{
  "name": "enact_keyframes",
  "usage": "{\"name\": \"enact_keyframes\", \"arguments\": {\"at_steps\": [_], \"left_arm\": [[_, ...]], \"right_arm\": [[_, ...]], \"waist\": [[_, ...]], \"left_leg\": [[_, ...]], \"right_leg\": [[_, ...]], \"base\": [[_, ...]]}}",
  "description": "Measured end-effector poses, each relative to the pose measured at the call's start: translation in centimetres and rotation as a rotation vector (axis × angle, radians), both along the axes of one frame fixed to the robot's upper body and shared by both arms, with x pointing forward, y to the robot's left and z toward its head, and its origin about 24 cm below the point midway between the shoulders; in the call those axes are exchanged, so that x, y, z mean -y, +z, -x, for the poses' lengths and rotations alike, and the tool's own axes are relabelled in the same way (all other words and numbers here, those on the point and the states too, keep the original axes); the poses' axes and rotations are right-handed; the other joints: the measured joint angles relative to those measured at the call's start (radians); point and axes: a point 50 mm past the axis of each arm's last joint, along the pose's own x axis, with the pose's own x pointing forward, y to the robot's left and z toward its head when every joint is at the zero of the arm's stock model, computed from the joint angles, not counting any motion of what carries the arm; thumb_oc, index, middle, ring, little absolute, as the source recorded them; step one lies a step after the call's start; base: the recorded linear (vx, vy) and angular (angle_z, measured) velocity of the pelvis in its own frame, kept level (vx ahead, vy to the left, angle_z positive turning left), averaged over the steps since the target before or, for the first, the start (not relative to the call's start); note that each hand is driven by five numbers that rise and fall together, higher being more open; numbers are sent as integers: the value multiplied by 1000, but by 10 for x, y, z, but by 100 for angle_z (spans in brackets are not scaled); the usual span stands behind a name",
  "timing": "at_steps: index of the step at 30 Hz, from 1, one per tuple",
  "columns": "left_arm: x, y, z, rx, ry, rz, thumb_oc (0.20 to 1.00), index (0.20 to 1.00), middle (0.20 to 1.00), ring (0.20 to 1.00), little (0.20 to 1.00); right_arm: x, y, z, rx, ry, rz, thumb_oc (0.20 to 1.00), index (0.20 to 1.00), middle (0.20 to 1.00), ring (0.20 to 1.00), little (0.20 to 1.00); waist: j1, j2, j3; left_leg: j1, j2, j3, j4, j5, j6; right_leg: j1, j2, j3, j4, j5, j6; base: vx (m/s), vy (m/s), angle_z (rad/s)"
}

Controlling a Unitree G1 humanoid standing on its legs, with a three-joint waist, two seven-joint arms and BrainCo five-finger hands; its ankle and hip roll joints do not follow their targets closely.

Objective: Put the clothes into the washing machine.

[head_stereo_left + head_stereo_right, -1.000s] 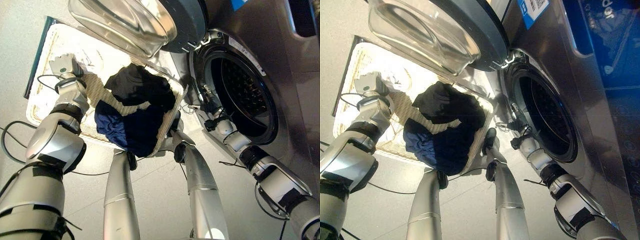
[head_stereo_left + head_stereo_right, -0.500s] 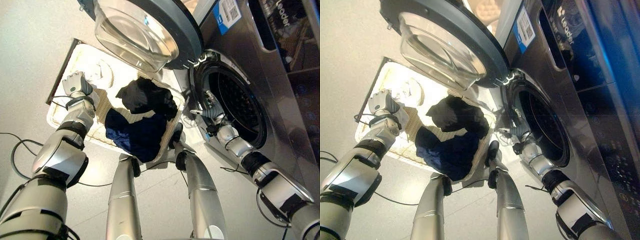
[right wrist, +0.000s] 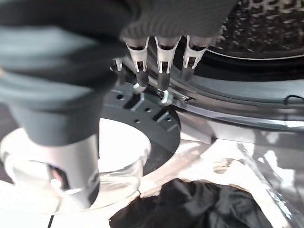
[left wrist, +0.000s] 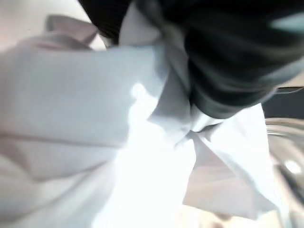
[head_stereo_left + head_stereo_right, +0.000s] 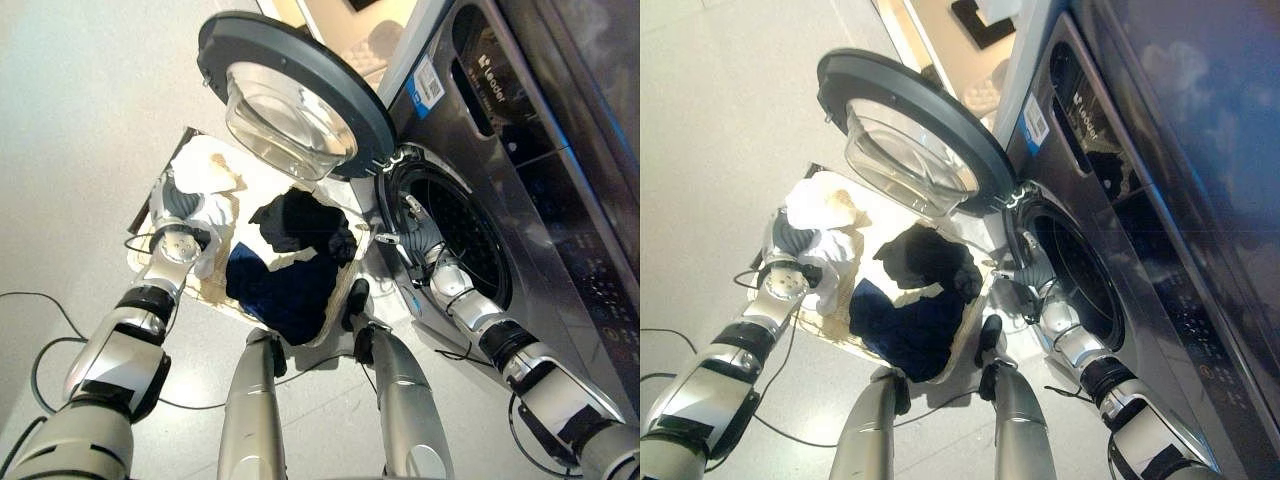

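Pale floor (image 5: 90, 120) spreads under a white basket (image 5: 345, 255) that sits just beside the front of a dark washing machine (image 5: 530, 140), whose round door (image 5: 295, 95) stands swung open over the basket. We see a white and blue label (image 5: 428, 82) on the machine's front near the door hinge, and pale lettering on the panel above the opening, but we leave the print unread. Our left hand (image 5: 180, 205) is curled round a white cloth (image 5: 205, 170) at the far end of the basket (the wrist view shows the cloth bunched right against the hand's dark cover). Our right hand (image 5: 415, 225) reaches to the rim of the drum opening (image 5: 455, 240), fingers (image 3: 159, 59) straight and relaxed, holding nothing. A black garment (image 5: 300, 220) and a navy garment (image 5: 285, 285) lie heaped in the basket, touching each other, near the machine.
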Motion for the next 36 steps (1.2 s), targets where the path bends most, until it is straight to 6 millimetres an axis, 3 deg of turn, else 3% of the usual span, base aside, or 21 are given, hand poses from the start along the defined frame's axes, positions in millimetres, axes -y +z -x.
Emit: {"name": "enact_keyframes", "arguments": {"at_steps": [4,12,22,29,36], "left_arm": [[22,-10,5,37,-172,280,200,200,200,200,200],[59,-25,12,26,-468,579,200,200,200,200,200],[97,-16,13,-70,-843,707,200,200,200,200,200],[121,-3,18,-105,-1037,771,200,200,200,200,200],[138,-9,19,-193,-1098,825,200,200,200,200,200]], "right_arm": [[3,-7,3,-31,19,14,1000,1000,1000,1000,1000],[-7,6,-2,-75,183,58,1000,1000,1000,1000,1000],[-22,40,-24,-113,265,101,1000,1000,1000,1000,1000],[-39,31,-23,-200,361,104,1000,1000,1000,1000,1000],[-54,18,-23,-313,419,60,1000,1000,1000,1000,1000]], "waist": [[12,11,2],[60,47,3],[92,76,5],[116,78,5],[113,85,2]], "left_leg": [[34,3,-4,-6,1,-1],[38,-10,-27,-20,11,-3],[11,-36,-60,-57,43,1],[15,-50,-73,-54,45,4],[24,-63,-76,-56,50,9]], "right_leg": [[34,-3,-3,0,-3,1],[42,-20,-24,11,-19,10],[15,-41,-58,28,-29,2],[21,-54,-63,43,-35,7],[26,-66,-57,47,-38,17]], "base": [[29,-84,3],[23,-76,10],[-8,-66,11],[-10,-26,7],[-9,-1,3]]}}
